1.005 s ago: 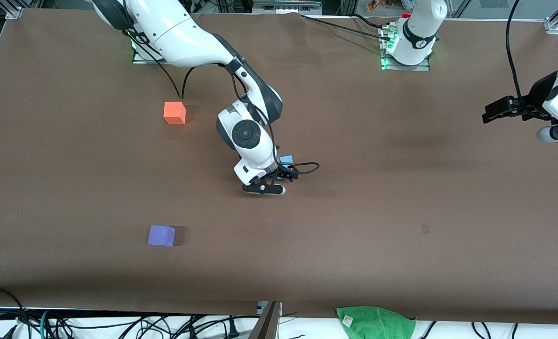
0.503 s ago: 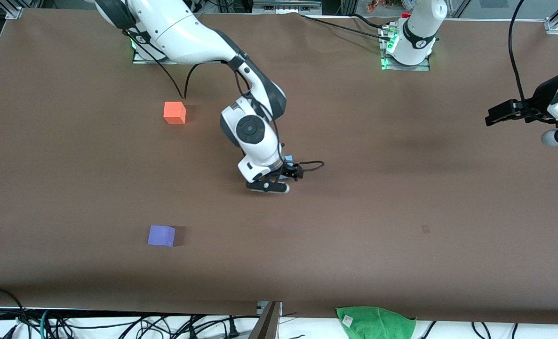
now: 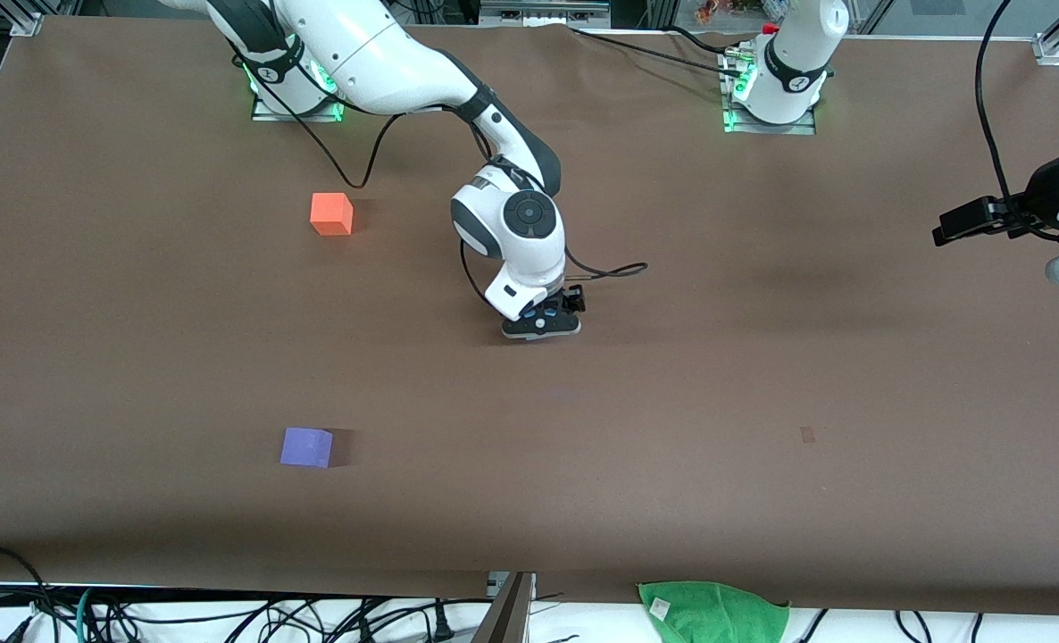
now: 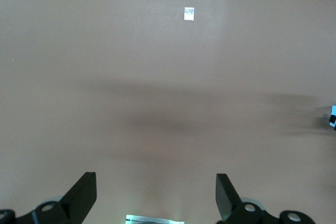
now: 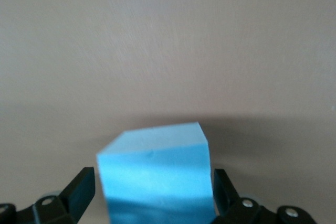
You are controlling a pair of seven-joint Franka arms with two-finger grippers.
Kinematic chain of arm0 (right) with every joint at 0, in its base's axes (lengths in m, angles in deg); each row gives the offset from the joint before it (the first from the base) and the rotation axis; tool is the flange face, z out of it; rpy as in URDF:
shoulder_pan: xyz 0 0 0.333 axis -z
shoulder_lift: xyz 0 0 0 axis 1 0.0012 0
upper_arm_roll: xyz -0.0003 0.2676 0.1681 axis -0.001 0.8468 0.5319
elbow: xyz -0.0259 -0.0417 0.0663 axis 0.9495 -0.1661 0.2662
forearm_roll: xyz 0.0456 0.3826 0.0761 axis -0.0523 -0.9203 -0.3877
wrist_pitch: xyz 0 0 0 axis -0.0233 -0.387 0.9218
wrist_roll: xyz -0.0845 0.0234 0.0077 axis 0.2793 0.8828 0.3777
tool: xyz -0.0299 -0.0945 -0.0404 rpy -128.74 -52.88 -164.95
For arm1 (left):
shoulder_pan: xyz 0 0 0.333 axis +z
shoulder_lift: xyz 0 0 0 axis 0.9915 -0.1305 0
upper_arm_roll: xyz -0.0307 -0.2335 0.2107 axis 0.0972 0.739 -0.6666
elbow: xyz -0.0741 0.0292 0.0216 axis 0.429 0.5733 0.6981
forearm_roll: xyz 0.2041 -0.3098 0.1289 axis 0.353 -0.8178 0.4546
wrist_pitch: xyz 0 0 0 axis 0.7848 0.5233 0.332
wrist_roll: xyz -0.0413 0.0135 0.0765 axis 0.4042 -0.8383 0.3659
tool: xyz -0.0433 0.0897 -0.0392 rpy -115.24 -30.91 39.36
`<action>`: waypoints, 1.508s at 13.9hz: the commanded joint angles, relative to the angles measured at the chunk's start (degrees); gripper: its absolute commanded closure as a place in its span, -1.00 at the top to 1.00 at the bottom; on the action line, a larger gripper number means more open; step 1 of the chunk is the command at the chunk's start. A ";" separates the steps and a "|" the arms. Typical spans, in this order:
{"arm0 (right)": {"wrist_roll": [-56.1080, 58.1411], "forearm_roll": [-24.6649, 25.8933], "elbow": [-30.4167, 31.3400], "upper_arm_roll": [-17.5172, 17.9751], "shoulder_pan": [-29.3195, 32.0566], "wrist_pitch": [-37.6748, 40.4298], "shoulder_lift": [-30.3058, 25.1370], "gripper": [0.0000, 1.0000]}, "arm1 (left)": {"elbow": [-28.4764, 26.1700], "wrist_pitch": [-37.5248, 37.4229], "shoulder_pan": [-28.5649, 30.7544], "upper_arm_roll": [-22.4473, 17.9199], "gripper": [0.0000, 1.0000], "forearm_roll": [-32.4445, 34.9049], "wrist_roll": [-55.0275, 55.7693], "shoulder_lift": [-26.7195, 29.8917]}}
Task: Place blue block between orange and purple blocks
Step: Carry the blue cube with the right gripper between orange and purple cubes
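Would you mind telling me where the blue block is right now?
The blue block sits between the right gripper's open fingers in the right wrist view; the front view hides it under that gripper, mid-table.

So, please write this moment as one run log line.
right gripper: open, around blue block | left gripper: open, waiting | orange block, purple block: apart
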 commanded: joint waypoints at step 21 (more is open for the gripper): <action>44.38 -9.60 47.03 -4.29 28.50 -10.87 -29.59 -1.00 | 2.77 -0.35 0.45 0.26 1.00 -0.96 -1.42 -1.92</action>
